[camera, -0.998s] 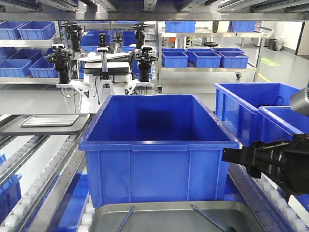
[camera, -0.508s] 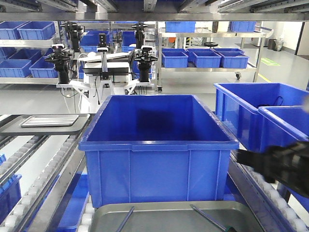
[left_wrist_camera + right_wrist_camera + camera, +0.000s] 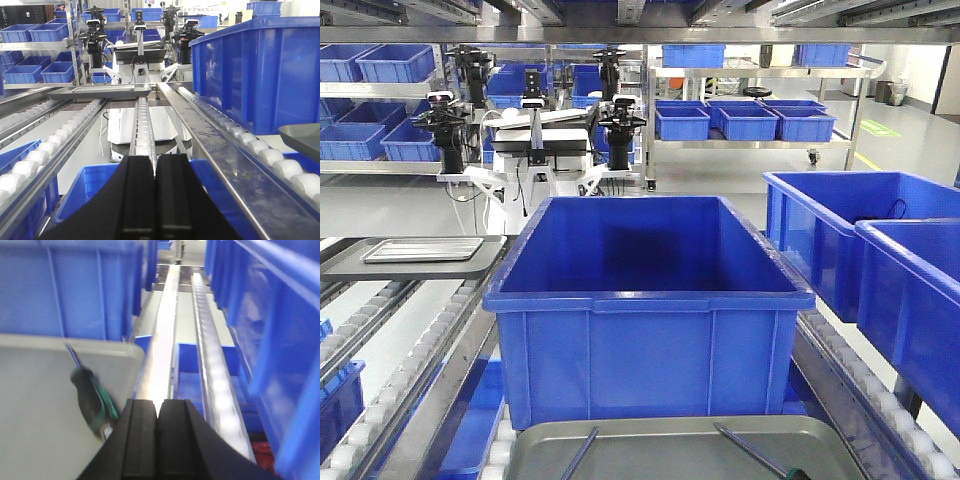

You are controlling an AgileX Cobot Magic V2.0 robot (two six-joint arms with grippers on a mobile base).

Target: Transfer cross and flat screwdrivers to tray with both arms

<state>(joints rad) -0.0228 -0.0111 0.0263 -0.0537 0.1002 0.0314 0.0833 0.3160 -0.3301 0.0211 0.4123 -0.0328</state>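
At twelve o'clock in my front camera the big blue bin [image 3: 648,305] fills the middle of the roller conveyor [image 3: 405,375], with a second blue bin [image 3: 840,235] off at three o'clock. Down at six o'clock I see the grey tray [image 3: 660,448] touching the big bin's near side, and both screwdrivers lie inside it: one shaft [image 3: 579,452] at about seven o'clock, the other screwdriver [image 3: 752,452] at five o'clock with its green-trimmed handle toward the tray's near right corner. On my right wrist view, blurred, that handle [image 3: 93,402] sits at nine o'clock from the right gripper [image 3: 158,440], whose fingers are pressed together on nothing. My left gripper [image 3: 154,192] is likewise pressed together, empty, over the rollers.
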